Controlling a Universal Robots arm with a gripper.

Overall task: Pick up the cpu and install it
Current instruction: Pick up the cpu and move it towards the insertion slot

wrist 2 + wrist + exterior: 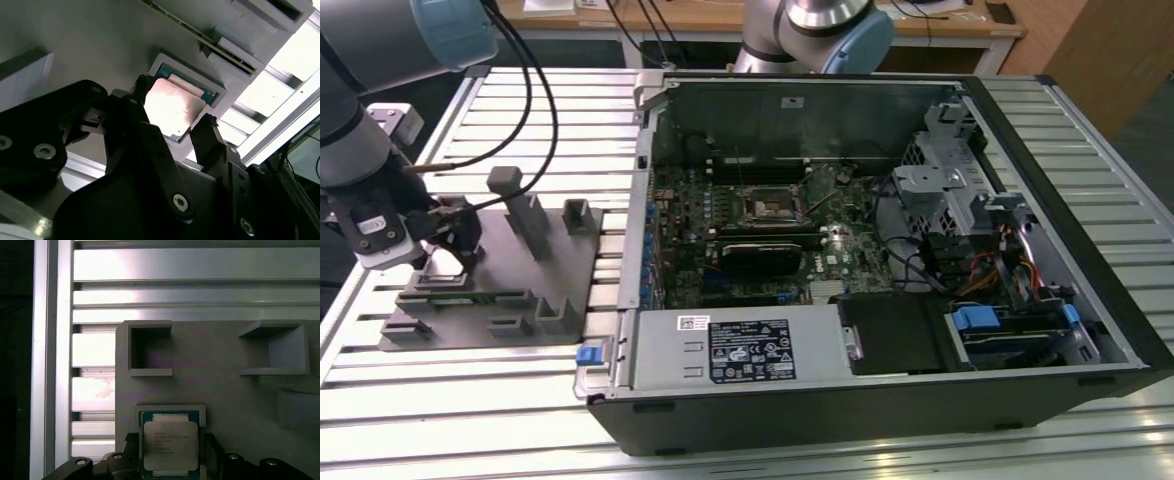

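Note:
The cpu [170,444], a small square chip with a pale silvery top, lies flat in a shallow framed recess of the grey fixture block [225,390]. In the second wrist view the cpu [172,106] sits between my two black fingers. My gripper [170,460] is lowered over it and open, one finger on each side of the recess, with a small gap to the chip's edges. In the exterior view my gripper [443,248] hangs over the left part of the fixture block [494,290]. The empty dark socket [771,208] sits on the motherboard inside the open computer case.
The open computer case [1081,230] lies on the slatted metal table [454,410], to the exterior view's right of the fixture. Upright grey posts [527,215] rise from the block beside my gripper. A second arm's base [821,25] stands behind the case.

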